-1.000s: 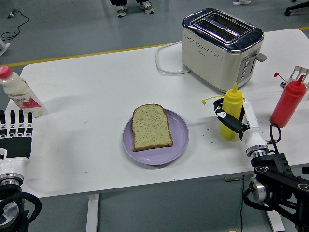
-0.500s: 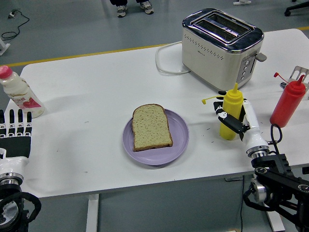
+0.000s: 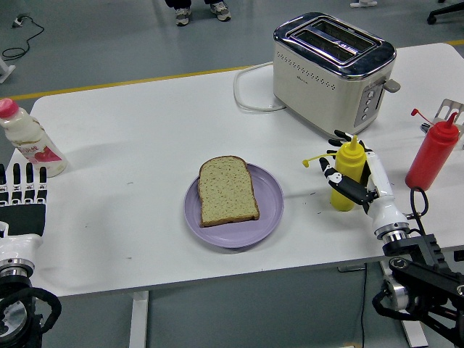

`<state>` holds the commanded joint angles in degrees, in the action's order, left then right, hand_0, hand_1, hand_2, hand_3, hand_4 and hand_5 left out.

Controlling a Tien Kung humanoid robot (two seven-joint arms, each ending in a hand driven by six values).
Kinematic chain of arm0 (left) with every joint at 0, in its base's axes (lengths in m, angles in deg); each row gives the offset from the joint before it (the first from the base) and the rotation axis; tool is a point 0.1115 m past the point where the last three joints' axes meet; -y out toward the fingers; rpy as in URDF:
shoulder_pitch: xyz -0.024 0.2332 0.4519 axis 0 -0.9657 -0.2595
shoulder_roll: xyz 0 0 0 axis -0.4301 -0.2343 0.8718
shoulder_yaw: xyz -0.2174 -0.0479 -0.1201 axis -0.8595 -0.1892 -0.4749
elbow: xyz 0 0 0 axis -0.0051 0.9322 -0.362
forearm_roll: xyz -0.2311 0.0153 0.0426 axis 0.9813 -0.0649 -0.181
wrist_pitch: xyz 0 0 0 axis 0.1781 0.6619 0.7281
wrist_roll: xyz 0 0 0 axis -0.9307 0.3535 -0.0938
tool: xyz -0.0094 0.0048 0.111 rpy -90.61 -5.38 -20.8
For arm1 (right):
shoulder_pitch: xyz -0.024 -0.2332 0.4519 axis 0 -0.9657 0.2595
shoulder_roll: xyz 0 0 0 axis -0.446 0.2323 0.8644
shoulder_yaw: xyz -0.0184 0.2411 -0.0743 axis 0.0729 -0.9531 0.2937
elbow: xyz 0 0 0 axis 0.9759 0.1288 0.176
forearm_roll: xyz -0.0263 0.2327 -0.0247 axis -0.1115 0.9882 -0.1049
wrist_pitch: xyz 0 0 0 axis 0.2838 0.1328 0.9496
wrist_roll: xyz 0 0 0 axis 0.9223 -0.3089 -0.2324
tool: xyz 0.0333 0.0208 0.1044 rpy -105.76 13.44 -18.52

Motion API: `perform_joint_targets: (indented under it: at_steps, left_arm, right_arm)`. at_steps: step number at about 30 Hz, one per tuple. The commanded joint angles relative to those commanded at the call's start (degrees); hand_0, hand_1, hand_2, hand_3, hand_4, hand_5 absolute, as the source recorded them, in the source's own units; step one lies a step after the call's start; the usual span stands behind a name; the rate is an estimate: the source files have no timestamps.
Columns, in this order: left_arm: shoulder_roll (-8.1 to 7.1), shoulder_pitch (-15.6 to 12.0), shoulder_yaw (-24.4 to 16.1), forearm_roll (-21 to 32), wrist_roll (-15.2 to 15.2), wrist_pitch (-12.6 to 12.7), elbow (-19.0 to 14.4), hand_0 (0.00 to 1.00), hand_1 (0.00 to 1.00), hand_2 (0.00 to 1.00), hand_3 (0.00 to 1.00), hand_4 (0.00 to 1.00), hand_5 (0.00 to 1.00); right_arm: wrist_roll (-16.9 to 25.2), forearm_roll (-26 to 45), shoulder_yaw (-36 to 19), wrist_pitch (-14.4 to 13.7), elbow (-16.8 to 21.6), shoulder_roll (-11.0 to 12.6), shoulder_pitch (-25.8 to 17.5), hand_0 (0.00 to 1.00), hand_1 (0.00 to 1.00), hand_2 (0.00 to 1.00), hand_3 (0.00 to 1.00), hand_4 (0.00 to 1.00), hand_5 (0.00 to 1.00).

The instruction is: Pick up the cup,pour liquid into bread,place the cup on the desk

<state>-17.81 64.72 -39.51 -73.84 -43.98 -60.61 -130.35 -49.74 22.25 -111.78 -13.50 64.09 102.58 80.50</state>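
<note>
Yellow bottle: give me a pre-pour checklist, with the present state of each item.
1. Right hand wrapped around the yellow bottle: no, fingers are opening around its body.
2. Bottle upright: ok, nozzle points up.
3. Bottle clear of the table: no, it still stands on the table.
4. Bread flat on the purple plate: ok.
5. Path from bottle to bread free: ok, only bare table between them; the toaster and red bottle stand off to the side.
6. Left hand out of the way: ok, open at the table's left edge near the milk bottle.
</note>
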Motion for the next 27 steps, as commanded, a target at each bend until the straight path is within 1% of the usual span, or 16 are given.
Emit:
perform_joint_targets:
  at_steps: [1, 2, 7, 8, 14, 15, 27]
  left_arm:
    - [0.0, 0.0, 0.0, 0.0, 0.0, 0.0, 0.0, 0.859, 0.871, 0.936, 0.857, 0.717, 0.998]
    - [0.0, 0.0, 0.01, 0.01, 0.0, 0.0, 0.0, 0.859, 0.871, 0.936, 0.857, 0.718, 0.998]
    - [0.0, 0.01, -0.03, 0.02, 0.02, 0.0, -0.03, 0.859, 0.871, 0.936, 0.857, 0.718, 0.998]
    - [0.0, 0.02, -0.04, 0.02, 0.02, -0.01, -0.04, 0.859, 0.87, 0.936, 0.857, 0.716, 0.998]
    - [0.0, 0.06, -0.05, 0.05, 0.05, -0.01, -0.07, 0.859, 0.87, 0.936, 0.857, 0.716, 0.998]
    - [0.0, 0.06, -0.04, 0.06, 0.05, -0.02, -0.07, 0.858, 0.87, 0.936, 0.857, 0.716, 0.998]
    - [0.0, -0.09, 0.09, 0.13, 0.13, -0.05, -0.08, 0.859, 0.87, 0.936, 0.855, 0.715, 0.998]
  right_arm:
    - [0.0, -0.22, 0.02, 0.04, 0.09, 0.05, -0.07, 0.835, 0.758, 0.839, 0.901, 0.696, 0.164]
    - [0.0, -0.81, 0.04, 0.18, 0.28, 0.19, -0.24, 0.865, 0.803, 0.89, 0.946, 0.713, 0.157]
    - [0.0, -3.29, 0.01, 0.65, 0.73, 0.68, -0.88, 0.865, 0.803, 0.89, 0.946, 0.713, 0.157]
    - [0.0, -3.86, -0.06, 0.74, 0.74, 0.75, -1.0, 0.917, 0.874, 0.928, 0.987, 0.734, 0.158]
    - [0.0, -6.4, -0.72, 1.34, 0.62, 1.02, -1.56, 0.917, 0.874, 0.928, 0.987, 0.734, 0.158]
    - [0.0, -6.71, -0.87, 1.41, 0.58, 1.05, -1.66, 0.939, 0.892, 0.945, 0.998, 0.769, 0.151]
    - [-1.2, -8.59, -2.5, 2.24, 1.09, 1.8, -3.39, 0.954, 0.903, 0.955, 0.998, 0.791, 0.138]
